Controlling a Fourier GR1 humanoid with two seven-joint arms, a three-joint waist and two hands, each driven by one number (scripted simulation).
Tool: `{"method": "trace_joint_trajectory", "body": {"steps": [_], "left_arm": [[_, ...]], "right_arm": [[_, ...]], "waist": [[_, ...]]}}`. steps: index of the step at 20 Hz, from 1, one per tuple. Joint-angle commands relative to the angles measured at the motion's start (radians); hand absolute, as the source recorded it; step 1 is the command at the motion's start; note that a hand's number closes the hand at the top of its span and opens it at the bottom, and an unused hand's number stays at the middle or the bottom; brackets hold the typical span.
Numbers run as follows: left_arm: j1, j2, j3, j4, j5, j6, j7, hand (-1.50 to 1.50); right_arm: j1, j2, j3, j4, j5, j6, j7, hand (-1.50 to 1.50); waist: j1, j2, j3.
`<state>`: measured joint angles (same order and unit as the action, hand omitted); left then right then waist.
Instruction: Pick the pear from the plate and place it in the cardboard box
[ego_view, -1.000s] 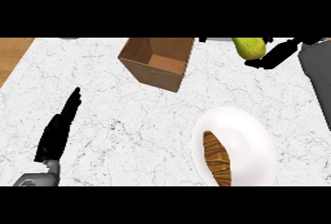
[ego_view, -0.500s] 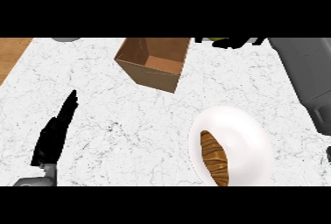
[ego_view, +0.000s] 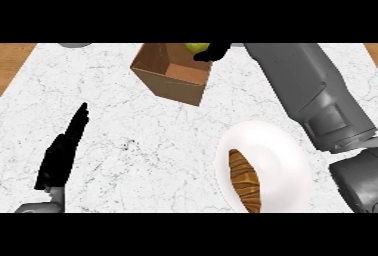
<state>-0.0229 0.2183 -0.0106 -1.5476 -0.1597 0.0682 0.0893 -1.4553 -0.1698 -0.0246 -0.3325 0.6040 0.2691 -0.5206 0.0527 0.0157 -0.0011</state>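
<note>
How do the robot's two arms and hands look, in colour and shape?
Both hands are plain black. The left hand looks long and flat on a small grey wrist. The right hand ends a thick, boxy grey forearm with panel seams. No cables or markings show.

Bright, even light over the marble counter (ego_view: 148, 150); no glare, no hard shadows.

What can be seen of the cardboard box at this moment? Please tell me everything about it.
The cardboard box is brown and looks like plain corrugated card, open at the top, so its inner walls show. It stands on the white marbled counter near the far edge, turned cornerwise to the view. At its far rim the right hand holds the yellow-green pear above the opening. Whether the hand or pear touches the box cannot be told. The white plate lies apart, nearer the robot.
</note>
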Motion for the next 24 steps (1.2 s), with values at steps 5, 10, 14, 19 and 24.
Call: {"method": "trace_joint_trajectory", "body": {"steps": [5, 10, 14, 19, 24], "left_arm": [[0.001, 0.02, 0.017, -0.021, 0.008, -0.023, 0.015, 0.0], [-0.035, -0.022, -0.013, 0.04, -0.014, -0.005, -0.031, 0.0], [-0.045, -0.01, -0.007, 0.0, -0.013, -0.012, 0.013, 0.0], [-0.039, -0.024, -0.014, 0.015, -0.03, 0.005, 0.006, 0.0], [-0.026, -0.023, -0.016, 0.026, -0.012, -0.019, -0.023, 0.0]], "right_arm": [[-0.031, 0.136, 0.034, 0.121, 0.064, -0.099, 0.081, 1.5], [-0.003, 0.168, 0.038, 0.188, 0.06, -0.14, 0.128, -1.5], [-0.018, 0.169, 0.023, 0.207, 0.035, -0.148, 0.15, -1.5], [-0.009, 0.17, -0.056, 0.202, -0.053, -0.141, 0.121, -1.5], [-0.003, 0.17, -0.198, 0.18, -0.198, -0.23, 0.134, -1.5]], "waist": [[0.011, 0.004, 0.0], [0.02, 0.012, -0.001], [0.039, 0.013, 0.0], [0.037, 0.013, 0.0], [0.042, 0.013, 0.0]]}}
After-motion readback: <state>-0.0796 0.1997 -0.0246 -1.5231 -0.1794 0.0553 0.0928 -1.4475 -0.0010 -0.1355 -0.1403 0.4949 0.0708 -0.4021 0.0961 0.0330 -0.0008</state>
